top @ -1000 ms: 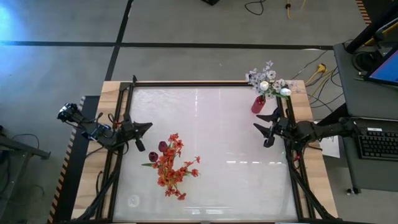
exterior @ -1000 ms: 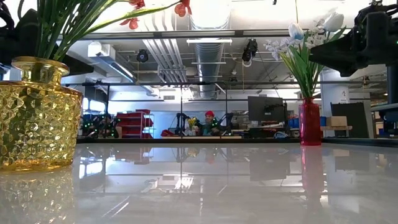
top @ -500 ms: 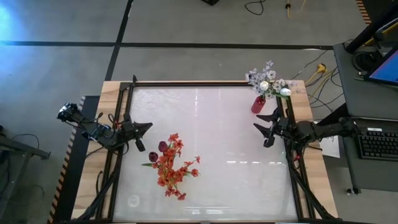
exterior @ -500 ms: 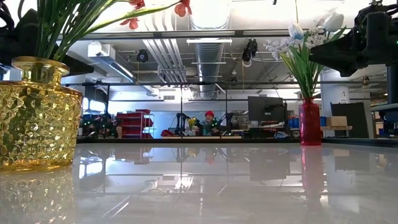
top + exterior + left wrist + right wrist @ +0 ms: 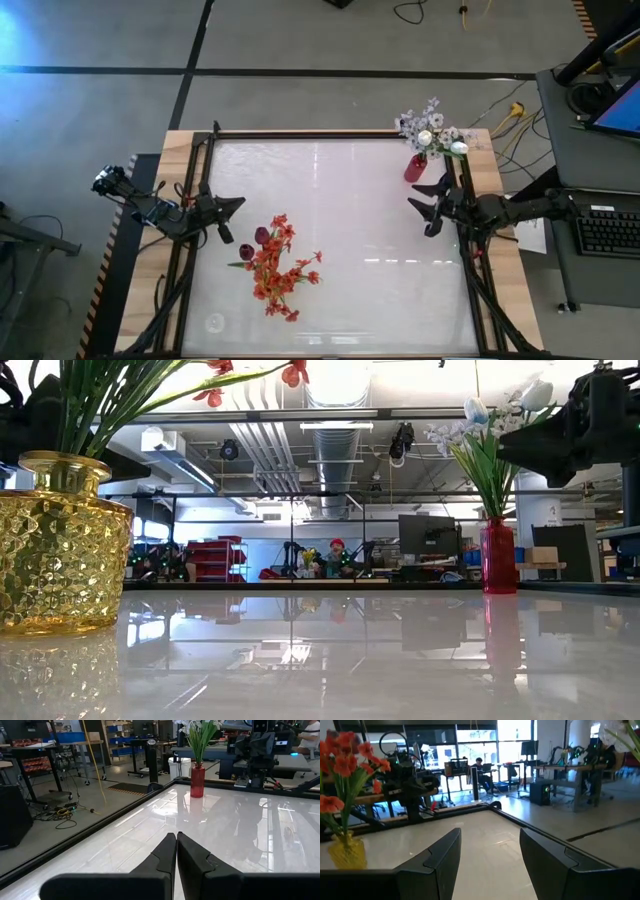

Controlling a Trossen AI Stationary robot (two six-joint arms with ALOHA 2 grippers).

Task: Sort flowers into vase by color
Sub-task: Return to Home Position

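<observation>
A: Status check. Where do the flowers stand?

B: The red-orange sprays [image 5: 277,268] and two dark maroon buds [image 5: 262,236] sit in the yellow vase [image 5: 60,550], lower left of centre in the high view. The white sprays [image 5: 432,128] and white buds [image 5: 458,148] sit in the red vase [image 5: 415,167], at the upper right corner of the table [image 5: 340,190]. I see no flower lying loose on the table. Judgement: sorting is done and only the retreat is left.

A: And the grippers?

B: The left gripper [image 5: 226,216] hangs at the table's left edge with its fingers pressed together, holding nothing. Your left wrist view shows them touching. The right gripper [image 5: 428,206] hangs at the right edge, fingers spread, also empty.

A: What could go wrong as you pull back?

B: Two things.
1. The red vase is slim, looks top-heavy with stems, and stands just beside the right gripper. If you swing that arm toward the upper right, the spread fingers could hook a stem or clip the vase and tip it off the corner. Draw straight back instead.
2. The red-orange sprays fan wide, reaching toward the left gripper. A low sweep there could snag a blossom and drag the yellow vase. Lift before you travel.
</observation>
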